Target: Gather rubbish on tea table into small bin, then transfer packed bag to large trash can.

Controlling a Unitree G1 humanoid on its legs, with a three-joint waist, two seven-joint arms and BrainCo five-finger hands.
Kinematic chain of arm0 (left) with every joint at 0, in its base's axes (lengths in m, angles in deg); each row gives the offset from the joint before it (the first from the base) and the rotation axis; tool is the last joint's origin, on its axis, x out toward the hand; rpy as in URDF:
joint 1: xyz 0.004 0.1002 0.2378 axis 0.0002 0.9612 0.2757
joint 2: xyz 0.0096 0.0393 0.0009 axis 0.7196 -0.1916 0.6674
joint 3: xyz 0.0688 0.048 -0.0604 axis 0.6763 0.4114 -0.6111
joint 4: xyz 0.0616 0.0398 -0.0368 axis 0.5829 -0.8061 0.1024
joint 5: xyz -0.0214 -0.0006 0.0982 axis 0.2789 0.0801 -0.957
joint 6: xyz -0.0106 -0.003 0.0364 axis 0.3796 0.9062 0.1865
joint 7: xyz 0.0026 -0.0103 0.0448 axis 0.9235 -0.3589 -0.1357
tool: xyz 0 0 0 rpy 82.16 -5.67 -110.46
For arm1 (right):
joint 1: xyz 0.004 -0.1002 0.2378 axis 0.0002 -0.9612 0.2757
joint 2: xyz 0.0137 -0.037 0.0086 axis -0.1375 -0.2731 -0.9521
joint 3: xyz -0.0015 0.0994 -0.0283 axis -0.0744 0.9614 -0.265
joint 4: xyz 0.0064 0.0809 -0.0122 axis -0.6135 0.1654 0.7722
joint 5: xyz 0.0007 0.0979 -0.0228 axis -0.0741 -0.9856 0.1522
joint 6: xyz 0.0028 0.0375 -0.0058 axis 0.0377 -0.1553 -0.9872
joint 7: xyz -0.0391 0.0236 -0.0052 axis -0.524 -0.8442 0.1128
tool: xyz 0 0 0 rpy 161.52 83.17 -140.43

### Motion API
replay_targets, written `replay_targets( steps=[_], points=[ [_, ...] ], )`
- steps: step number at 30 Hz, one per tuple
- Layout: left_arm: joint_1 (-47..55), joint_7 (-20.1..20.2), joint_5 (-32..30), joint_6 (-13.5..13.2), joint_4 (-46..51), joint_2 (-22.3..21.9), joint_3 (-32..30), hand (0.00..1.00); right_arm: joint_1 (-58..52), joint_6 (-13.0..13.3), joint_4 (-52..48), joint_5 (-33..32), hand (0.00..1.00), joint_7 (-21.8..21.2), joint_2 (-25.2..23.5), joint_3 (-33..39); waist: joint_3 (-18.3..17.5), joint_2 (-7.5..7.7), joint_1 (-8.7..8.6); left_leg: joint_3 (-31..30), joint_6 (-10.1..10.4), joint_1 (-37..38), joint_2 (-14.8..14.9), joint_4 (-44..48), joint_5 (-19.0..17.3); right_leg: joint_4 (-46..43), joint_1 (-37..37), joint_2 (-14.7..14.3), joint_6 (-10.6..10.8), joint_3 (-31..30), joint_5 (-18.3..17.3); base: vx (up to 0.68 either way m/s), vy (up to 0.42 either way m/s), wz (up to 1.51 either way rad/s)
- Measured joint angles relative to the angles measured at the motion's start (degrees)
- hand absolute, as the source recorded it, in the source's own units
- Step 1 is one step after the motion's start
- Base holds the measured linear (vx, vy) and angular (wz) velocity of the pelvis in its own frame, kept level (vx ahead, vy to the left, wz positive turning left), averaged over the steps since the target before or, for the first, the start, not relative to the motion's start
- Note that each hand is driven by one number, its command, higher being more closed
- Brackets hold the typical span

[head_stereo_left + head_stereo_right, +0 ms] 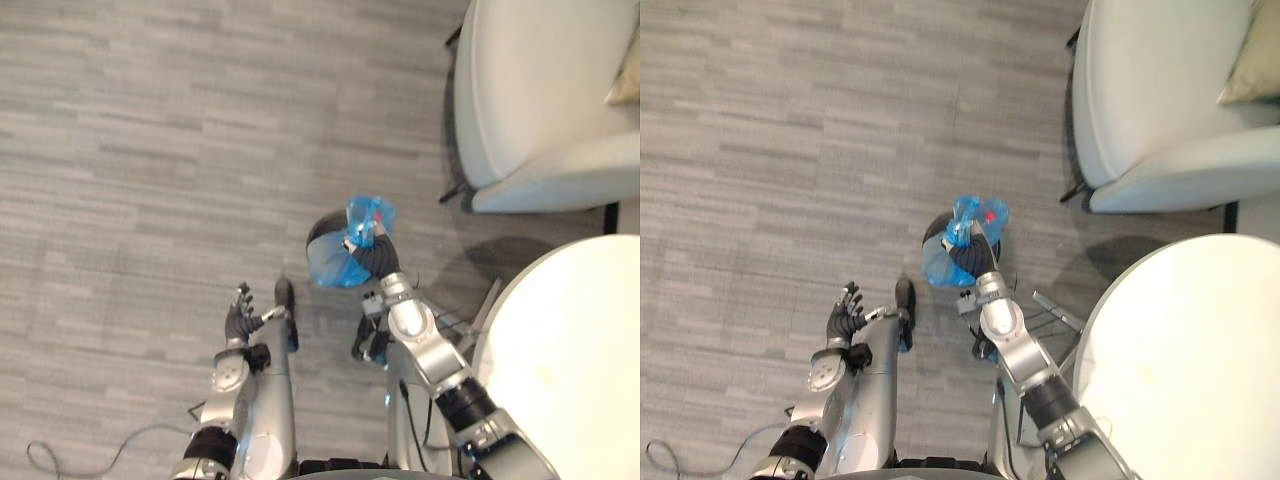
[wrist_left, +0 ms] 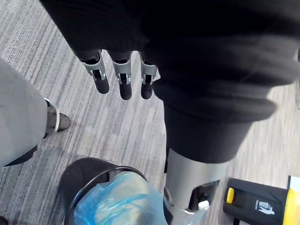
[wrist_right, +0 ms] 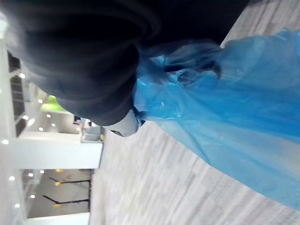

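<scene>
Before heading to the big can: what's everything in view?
Rubbish bag: one, blue, in the small bin.
Small bin: one, black, on the floor ahead.
Red item: one, inside the bag's top, unidentifiable.
Round table: one, white, robot's right.
Armchair: one, pale grey, beyond the table.
Cushion: one, beige, on the armchair.
Right hand: fingers curled round the bag's neck.
Left hand: fingers relaxed, empty, above the floor.
</scene>
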State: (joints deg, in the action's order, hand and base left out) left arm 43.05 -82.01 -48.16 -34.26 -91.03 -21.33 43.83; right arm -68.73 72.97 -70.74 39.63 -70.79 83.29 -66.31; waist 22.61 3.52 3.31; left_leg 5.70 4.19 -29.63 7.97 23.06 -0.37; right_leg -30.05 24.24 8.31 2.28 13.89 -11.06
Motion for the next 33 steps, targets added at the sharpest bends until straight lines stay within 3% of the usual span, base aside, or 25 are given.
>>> replay_targets(
  steps=[4,6,10,11,12,15,17,19,20,22,24,25,26,27,28,30,32,33],
  points=[
    [3.79,1.06,-2.06,0.41,-0.73,1.08,1.67,0.0,-2.77,0.45,-0.08,-0.9,1.0,-2.12,0.14,-0.23,-3.33,0.09,-0.93,1.6,-0.52,5.85,-0.2,-3.13,0.37,6.84,-6.36,-0.8,0.81,-0.93,2.58,0.14,0.066,-0.17],
    [5.56,1.64,-3.44,0.4,-0.29,1.68,2.31,0.0,-3.6,0.62,-1.53,-0.95,1.0,-3.42,0.55,0.14,-5.69,-0.17,-1.0,3.1,-0.56,9.15,-0.18,-5.32,0.37,12.38,-9.5,-1.84,1.16,-3.71,5.92,0.1,0.091,-0.56],
    [5.65,2.3,-4.24,0.09,2.43,2.24,2.31,0.0,-3.11,0.9,-4.47,-0.84,1.0,-3.88,0.48,0.95,-6.23,-0.24,-1.35,4.51,-0.84,9.59,-0.3,-4.72,0.21,14.41,-9.48,-2.15,1.41,-6.36,8.79,-0.01,0.098,-0.46],
    [5.84,2.3,-4.24,0.03,3.77,2.26,2.26,0.0,-2.68,0.9,-4.52,-0.84,1.0,-4.03,0.64,1.04,-6.28,-0.32,-1.41,5.08,-1.92,10.21,0.21,-5.17,0.22,13.89,-9.34,-2.2,1.68,-6.89,9.44,-0.16,0.023,-0.14],
    [5.92,2.39,-4.3,-0.24,5.01,2.5,2.16,0.0,-1.95,0.91,-4.55,-0.81,1.0,-4.16,1.09,0.96,-6.23,-0.52,-1.49,5.73,-3.26,11.28,0.55,-6.04,0.71,4.31,-8.67,-1.81,0.7,-7.05,4.5,-0.18,-0.002,0.03],
    [7.95,2.42,-4.32,-0.34,8.42,2.6,1.32,0.0,-1.91,1.14,-5.36,0.79,1.0,-4.2,1.45,0.85,-6.69,-0.85,-0.93,2.91,-4.03,12.88,-0.79,-6.14,1.17,-13.77,-12.12,-1.28,2.08,-7.0,-2.25,-0.14,-0.067,0.45],
    [9.55,2.29,-4.31,-0.46,11.24,2.59,-0.34,0.0,-0.53,2.17,-5.93,1.44,1.0,-4.18,2.01,0.4,-7.13,-0.49,-0.1,1.52,-3.57,12.1,-1.61,-6.37,2.42,-12.9,-14.54,-1.75,2.5,-7.25,-4.6,-0.22,-0.151,0.42],
    [11.65,2.16,-4.3,-0.34,14.89,1.21,-1.05,0.0,1.08,2.46,-6.13,2.01,1.0,-3.91,3.73,0.11,-8.96,-2.18,1.1,-0.36,-2.61,10.57,-2.04,-10.76,4.54,-3.02,-16.28,-3.95,2.15,-6.45,-6.77,-0.25,-0.088,0.01],
    [13.58,2.18,-4.24,-0.71,18.16,0.21,-1.03,0.0,2.7,2.56,-6.17,2.72,1.0,-3.37,5.31,-0.08,-10.37,-2.95,2.27,-0.85,-1.88,9.08,-1.95,-14.45,6.81,3.44,-16.29,-5.32,-0.52,-6.53,-8.57,-0.25,-0.093,-0.16],
    [14.07,2.32,-4.15,-0.74,20.18,-2.03,-0.04,0.0,4.48,2.51,-5.93,3.01,1.0,-2.86,8.62,0.48,-10.42,-7.15,2.14,-3.9,-0.59,8.78,-0.34,-19.98,9.77,6.71,-15.78,-8.6,-1.33,-5.67,-6.06,-0.27,-0.115,0.18],
    [15.15,2.38,-4.15,-0.75,24.34,-2.03,2.02,0.0,4.95,2.41,-5.69,2.97,1.0,-2.83,11.26,1.42,-10.77,-8.77,2.0,-5.76,0.51,9.73,0.56,-24.4,10.26,7.69,-15.79,-10.3,-2.63,-3.66,-4.38,-0.25,-0.127,0.52],
    [14.67,2.38,-4.13,-0.76,26.91,-1.76,3.35,0.0,5.69,2.38,-5.68,2.9,1.0,-2.62,13.19,2.19,-10.82,-9.39,1.92,-5.54,4.86,9.93,1.4,-26.29,6.52,8.68,-15.92,-10.91,-3.95,-1.66,-2.76,-0.25,-0.099,0.79],
    [13.06,2.43,-4.13,-0.9,28.94,-1.69,3.85,0.0,7.53,2.28,-5.18,2.8,1.0,-2.44,14.87,2.52,-10.55,-8.28,1.16,-3.49,4.81,8.07,0.72,-23.8,3.56,10.37,-15.29,-8.8,-5.11,0.31,-1.37,-0.28,-0.068,0.84],
    [12.28,2.45,-4.16,-1.23,29.65,-1.44,4.06,0.0,8.54,2.1,-5.1,2.73,1.0,-2.44,15.4,3.06,-10.41,-7.64,0.71,-2.67,3.46,6.73,-0.2,-20.44,4.01,10.59,-15.05,-7.66,-5.38,1.08,-0.93,-0.26,-0.025,0.87],
    [10.57,2.48,-4.2,-1.6,30.09,-0.6,4.64,0.0,9.76,2.07,-5.26,1.71,1.0,-2.31,15.94,4.38,-10.24,-7.02,0.22,-1.43,0.76,5.51,-1.66,-12.99,4.15,11.99,-14.88,-5.9,-5.51,2.11,0.86,-0.29,-0.016,0.54],
    [9.7,2.14,-5.1,-2.31,31.91,0.05,4.37,0.0,10.38,2.32,-5.5,-0.04,1.0,-1.95,17.51,4.7,-10.34,-7.26,-0.72,-0.35,-2.88,8.37,-0.81,0.15,-0.83,15.63,-16.12,-5.24,-5.55,2.73,4.13,-0.25,0.001,0.32],
    [8.51,2.15,-6.58,-2.93,32.49,0.62,4.77,0.0,10.27,2.34,-5.53,-1.16,1.0,-2.05,17.93,4.66,-10.69,-7.77,-1.51,-0.08,-2.14,12.6,0.7,2.61,-4.28,17.98,-16.85,-5.44,-5.5,3.47,6.04,-0.14,0.049,0.28],
    [6.87,2.1,-7.14,-3.02,32.49,0.89,5.51,0.0,10.34,2.35,-5.9,-1.61,1.0,-2.61,18.29,4.76,-10.75,-7.82,-2.26,0.57,-0.54,15.87,1.54,-0.37,-6.43,19.86,-16.94,-5.58,-5.16,4.23,7.52,-0.11,0.057,0.35]
  ],
)
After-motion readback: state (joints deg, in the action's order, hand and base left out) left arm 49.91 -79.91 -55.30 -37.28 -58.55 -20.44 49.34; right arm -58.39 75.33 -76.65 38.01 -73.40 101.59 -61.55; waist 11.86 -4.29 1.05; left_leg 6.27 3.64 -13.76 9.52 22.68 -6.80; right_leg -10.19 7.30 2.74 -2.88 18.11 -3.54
